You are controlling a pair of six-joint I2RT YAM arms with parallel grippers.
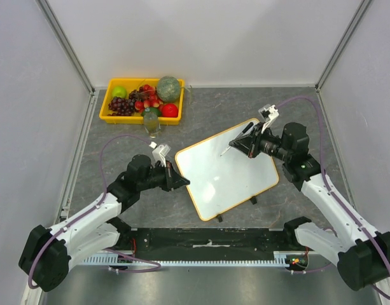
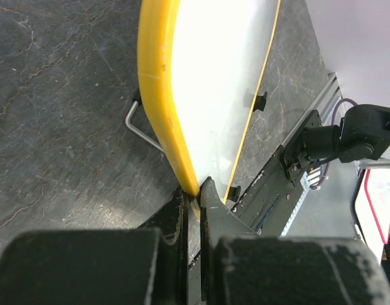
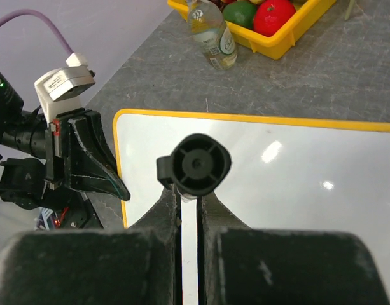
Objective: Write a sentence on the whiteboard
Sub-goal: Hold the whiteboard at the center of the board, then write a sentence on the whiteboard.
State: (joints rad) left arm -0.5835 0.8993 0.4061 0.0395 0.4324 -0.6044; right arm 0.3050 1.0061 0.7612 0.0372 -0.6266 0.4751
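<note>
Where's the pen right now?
Seen from above, the pen is pinched in the right gripper, right of centre, its tip over the far half of the whiteboard.

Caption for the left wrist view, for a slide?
Left gripper clamps the yellow-framed whiteboard by its edge on the grey table.

Looking down on a table, grey and veined like slate. Noting a white back wall standing behind the table, with a left wall and a right wall flanking the table. Finding thin metal posts rising from the table's two far corners, joining the walls. Seeing a brushed steel ledge lying just in front of the table. Catching soft, even light, laying a pale sheen across the table in the left wrist view.
</note>
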